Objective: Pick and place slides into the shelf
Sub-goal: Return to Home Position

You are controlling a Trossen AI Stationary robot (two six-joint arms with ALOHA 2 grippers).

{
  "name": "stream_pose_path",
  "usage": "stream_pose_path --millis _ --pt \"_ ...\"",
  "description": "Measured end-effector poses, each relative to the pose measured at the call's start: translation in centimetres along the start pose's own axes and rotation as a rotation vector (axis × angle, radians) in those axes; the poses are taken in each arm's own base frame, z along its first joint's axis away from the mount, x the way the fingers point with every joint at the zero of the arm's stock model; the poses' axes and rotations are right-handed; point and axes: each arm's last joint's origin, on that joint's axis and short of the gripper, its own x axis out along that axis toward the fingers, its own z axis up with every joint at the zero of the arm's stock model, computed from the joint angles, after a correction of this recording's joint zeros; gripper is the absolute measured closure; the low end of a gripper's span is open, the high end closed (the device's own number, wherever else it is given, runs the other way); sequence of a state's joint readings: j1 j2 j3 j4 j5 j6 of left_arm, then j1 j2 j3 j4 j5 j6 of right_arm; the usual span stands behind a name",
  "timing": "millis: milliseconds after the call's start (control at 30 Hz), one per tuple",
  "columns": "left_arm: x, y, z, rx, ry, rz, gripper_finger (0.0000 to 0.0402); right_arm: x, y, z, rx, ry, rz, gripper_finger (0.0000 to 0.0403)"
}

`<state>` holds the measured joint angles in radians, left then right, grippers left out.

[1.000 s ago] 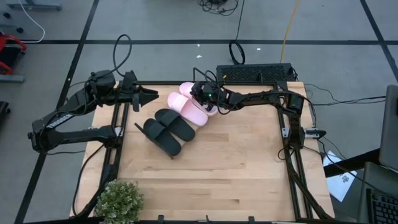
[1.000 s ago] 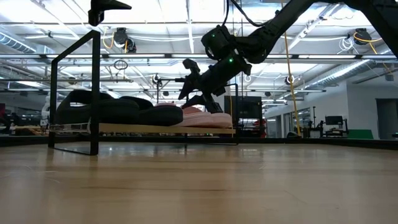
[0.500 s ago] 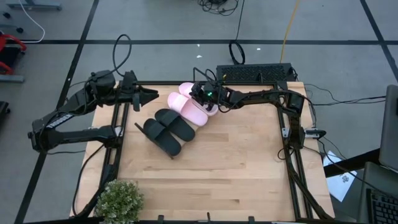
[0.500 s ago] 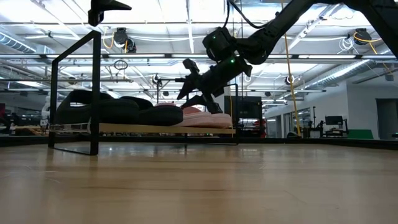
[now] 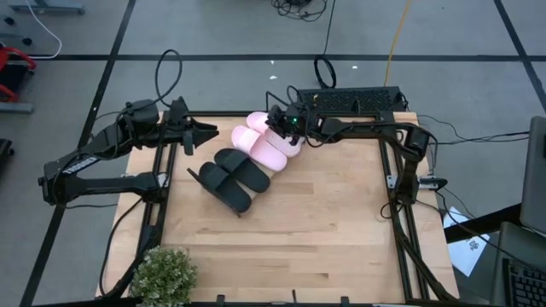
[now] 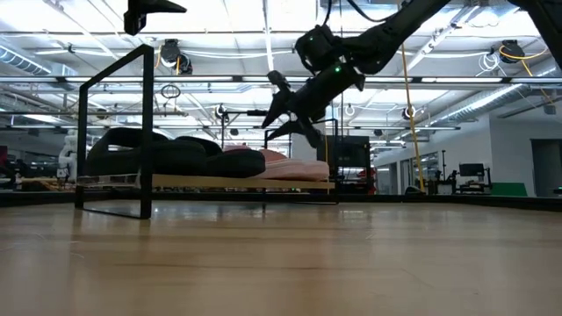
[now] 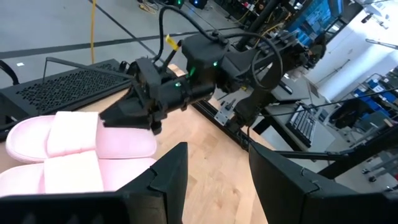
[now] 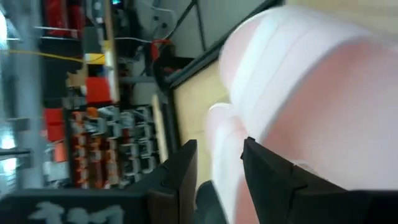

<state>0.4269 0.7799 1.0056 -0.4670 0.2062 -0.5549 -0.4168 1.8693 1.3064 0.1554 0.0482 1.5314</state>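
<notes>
Four slides (image 5: 241, 165) rest together on the shelf (image 6: 219, 183).

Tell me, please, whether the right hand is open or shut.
Open: in the low view the right hand has its two fingers spread above the pink slides, holding nothing.

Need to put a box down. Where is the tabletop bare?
Bare: light wooden tabletop between black slides and near edge, beside the leafy green plant. Crowded: far side, left end effector and right end effector by pale pink slides.
</notes>
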Motion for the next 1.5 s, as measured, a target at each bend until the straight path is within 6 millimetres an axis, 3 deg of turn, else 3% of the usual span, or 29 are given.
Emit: stream_pose_path --millis 200,400,700,933,1133,1333,1433,1500 --pt "0.0 -0.1 -0.1 0.006 0.002 -0.004 0.0236 -1.3 0.1 -0.2 -0.037 0.007 -0.082 0.0282" --pt "0.1 -0.4 -0.2 0.009 0.006 -0.008 0.0236 -3.9 1.9 0.1 -0.110 0.008 -0.050 0.0282" --pt "0.1 -0.7 -0.4 0.009 0.016 -0.019 0.0236 -11.1 5.7 0.1 -0.264 0.000 0.052 0.0282" --pt "-0.2 -0.7 -0.6 0.017 0.027 -0.024 0.0236 -16.3 6.2 -0.1 -0.390 0.023 0.012 0.0282" --pt "-2.8 -1.3 -0.5 0.093 -0.021 -0.115 0.0236 -20.4 6.4 -0.5 -0.618 0.048 0.022 0.0282" --pt "-7.1 -2.2 -1.0 0.123 -0.063 -0.289 0.0236 -25.5 7.2 -1.4 -0.928 -0.053 0.133 0.0282" --pt "-9.0 -2.4 -1.6 0.162 -0.058 -0.381 0.0236 -28.3 6.7 -1.4 -1.090 -0.057 0.138 0.0282" --pt "-10.2 -2.4 -2.3 0.134 -0.026 -0.424 0.0236 -30.2 6.1 -1.2 -1.105 -0.049 0.135 0.0282"
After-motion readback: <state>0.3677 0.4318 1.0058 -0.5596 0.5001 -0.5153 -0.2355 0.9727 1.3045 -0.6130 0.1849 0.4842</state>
